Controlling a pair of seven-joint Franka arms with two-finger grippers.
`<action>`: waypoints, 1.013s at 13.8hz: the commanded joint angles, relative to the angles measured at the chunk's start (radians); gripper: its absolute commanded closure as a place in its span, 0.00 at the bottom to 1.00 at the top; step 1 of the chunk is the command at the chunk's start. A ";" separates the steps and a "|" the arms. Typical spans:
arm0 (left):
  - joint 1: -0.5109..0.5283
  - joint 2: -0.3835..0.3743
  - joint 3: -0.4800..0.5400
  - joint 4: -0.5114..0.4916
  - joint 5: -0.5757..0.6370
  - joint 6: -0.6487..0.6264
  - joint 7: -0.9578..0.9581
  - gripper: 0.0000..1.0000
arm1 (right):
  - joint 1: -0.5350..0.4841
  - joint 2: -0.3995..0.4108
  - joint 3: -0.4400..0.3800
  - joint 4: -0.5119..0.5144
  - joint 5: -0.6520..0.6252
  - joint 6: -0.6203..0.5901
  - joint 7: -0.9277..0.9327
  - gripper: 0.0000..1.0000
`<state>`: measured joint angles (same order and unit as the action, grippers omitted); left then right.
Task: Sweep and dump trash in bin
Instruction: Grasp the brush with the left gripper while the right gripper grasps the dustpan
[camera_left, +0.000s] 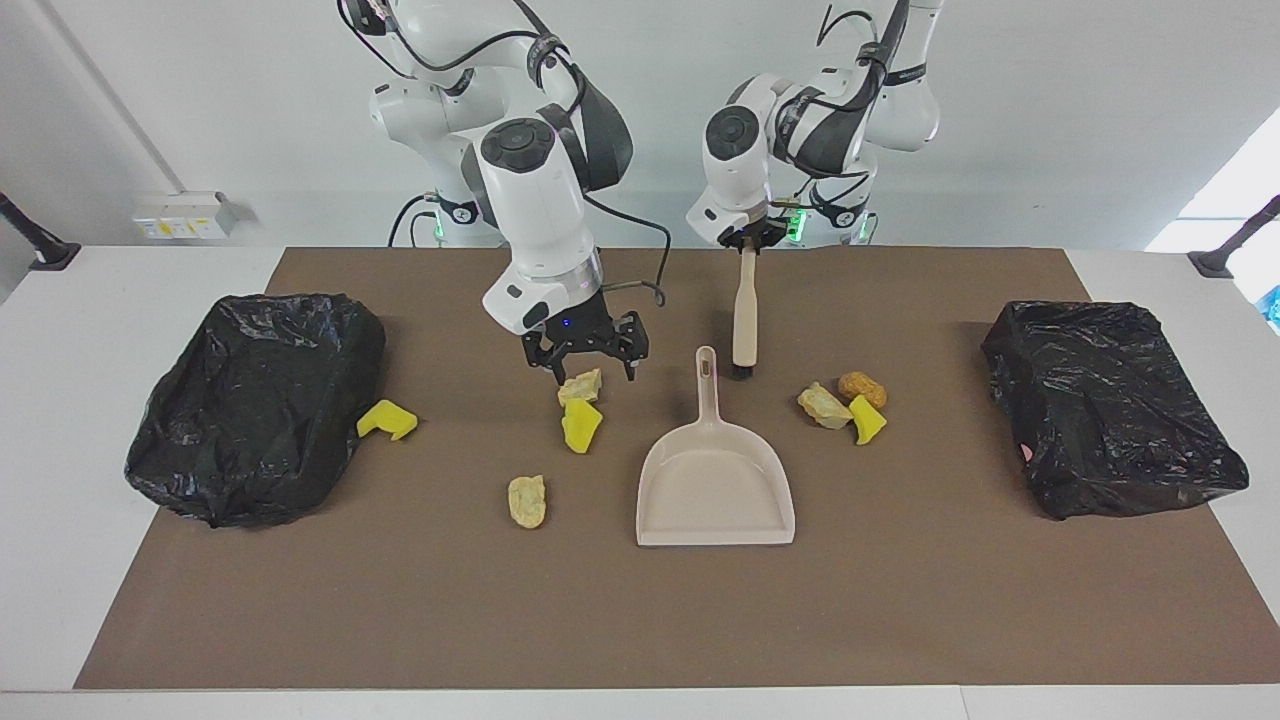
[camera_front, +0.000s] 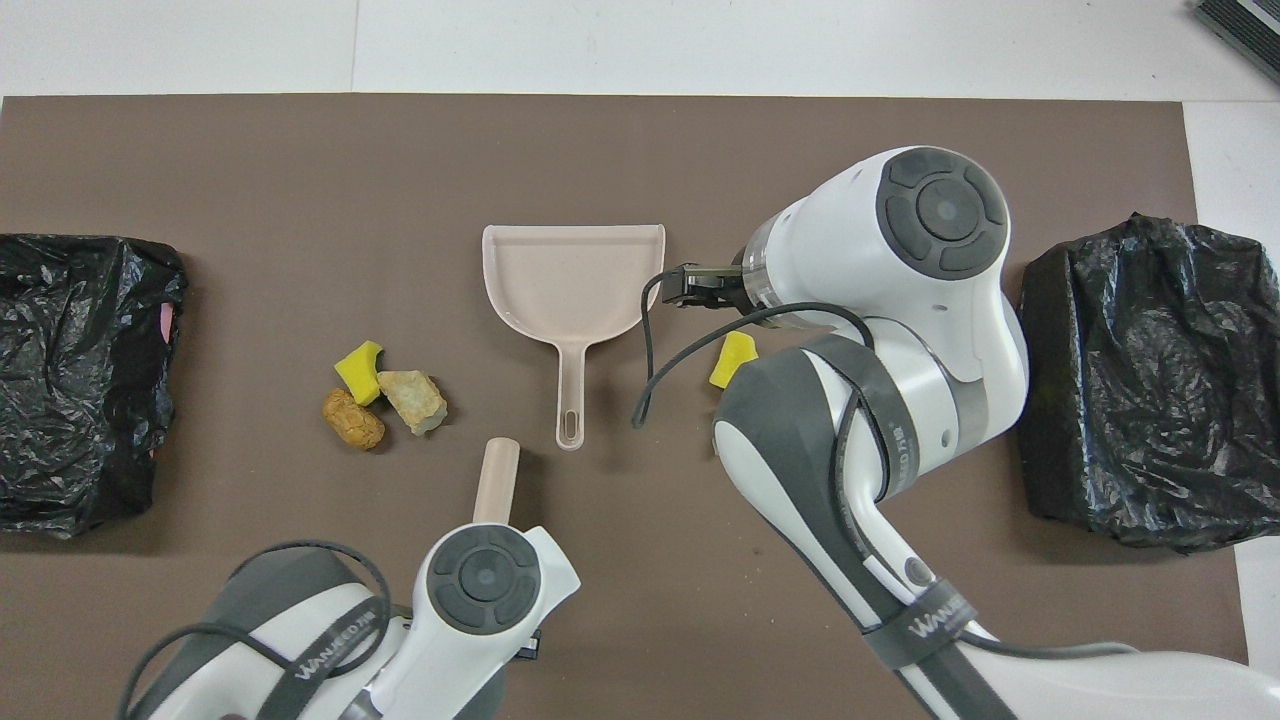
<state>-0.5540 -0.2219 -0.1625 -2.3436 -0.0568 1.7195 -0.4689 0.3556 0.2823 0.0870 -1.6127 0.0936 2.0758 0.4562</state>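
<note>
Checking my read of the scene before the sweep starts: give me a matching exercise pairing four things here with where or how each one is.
Things:
1. brush
2. dustpan
3. right gripper
4. orange-brown lump

States:
A. open, over the tan scrap
B. lying flat on the mat, empty
C. held roughly level by the left gripper
D. beside a yellow chunk, toward the left arm's end

Pairs: 1-C, 2-B, 3-A, 4-D

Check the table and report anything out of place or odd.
Nothing is damaged or spilled. Two points stand out: one yellow scrap lies against the black bag at the right arm's end, apart from the other trash, and the dustpan lies untouched while the left gripper holds the brush roughly level.
</note>
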 joint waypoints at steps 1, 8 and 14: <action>0.136 -0.098 -0.002 0.000 0.006 -0.037 0.093 1.00 | 0.051 0.035 0.000 0.008 0.000 0.056 0.085 0.00; 0.543 -0.044 -0.003 0.056 0.109 0.150 0.302 1.00 | 0.227 0.145 -0.003 0.004 -0.142 0.213 0.370 0.00; 0.767 0.028 -0.003 0.053 0.109 0.301 0.487 1.00 | 0.281 0.192 -0.003 -0.079 -0.196 0.294 0.403 0.12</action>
<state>0.1883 -0.2200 -0.1504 -2.3022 0.0424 1.9922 0.0067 0.6273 0.4825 0.0867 -1.6518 -0.0705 2.3408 0.8364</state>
